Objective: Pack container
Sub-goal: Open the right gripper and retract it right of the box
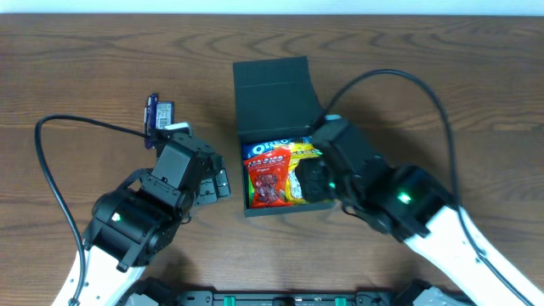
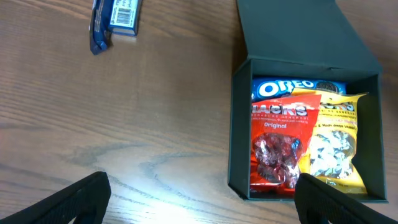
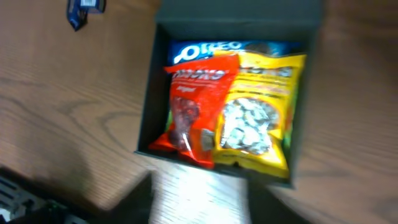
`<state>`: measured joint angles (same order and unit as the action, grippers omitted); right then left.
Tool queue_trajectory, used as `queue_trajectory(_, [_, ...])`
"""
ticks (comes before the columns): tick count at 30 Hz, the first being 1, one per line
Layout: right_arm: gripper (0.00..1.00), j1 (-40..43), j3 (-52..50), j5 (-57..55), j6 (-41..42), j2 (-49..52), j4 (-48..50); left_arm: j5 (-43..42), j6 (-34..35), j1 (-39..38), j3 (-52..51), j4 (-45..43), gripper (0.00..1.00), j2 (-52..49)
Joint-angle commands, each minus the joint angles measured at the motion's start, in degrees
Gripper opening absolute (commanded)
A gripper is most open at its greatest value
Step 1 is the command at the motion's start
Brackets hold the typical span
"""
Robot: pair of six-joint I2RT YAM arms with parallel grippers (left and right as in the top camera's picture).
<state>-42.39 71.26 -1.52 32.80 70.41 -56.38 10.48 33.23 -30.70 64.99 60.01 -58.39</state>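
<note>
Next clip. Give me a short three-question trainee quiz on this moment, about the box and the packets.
1. True or false: the container has its lid shut.
2. Which colour of packet lies on the table, outside the container? A red, B yellow, C blue.
3. How many packets show inside the container?
Key: 1 false, the lid stands open. 2 C, the blue packet, apart from the container. 3 four: the Oreo packet, the red packet, the yellow packet and a green one beneath them.

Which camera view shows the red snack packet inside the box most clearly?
The left wrist view: the red packet is large and sharp in the container. Overhead shows it small, beside the right arm; the right wrist view shows it blurred.
</note>
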Motion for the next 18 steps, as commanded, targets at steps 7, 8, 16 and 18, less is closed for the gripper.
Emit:
queue_trajectory(7, [0.97,2.82,0.96,-6.93,-1.18,-7.41,-6.49,0.02,0.63,-0.04,1.16,0.20,0.95,-0.07])
queue_trajectory(8, [0.98,2.97,0.96,-7.61,-1.20,-7.78,-7.17,0.02,0.63,-0.04,1.16,0.20,0.95,-0.07])
queue_trajectory(16, [0.97,5.75,0.92,-8.61,-3.08,-8.00,-9.70,0.04,0.63,-0.04,1.16,0.17,0.95,-0.07])
queue_trajectory(18, [0.98,6.45,0.92,-8.61,-3.08,-8.00,-9.86,-0.02,0.66,-0.04,1.16,-0.02,0.95,-0.07])
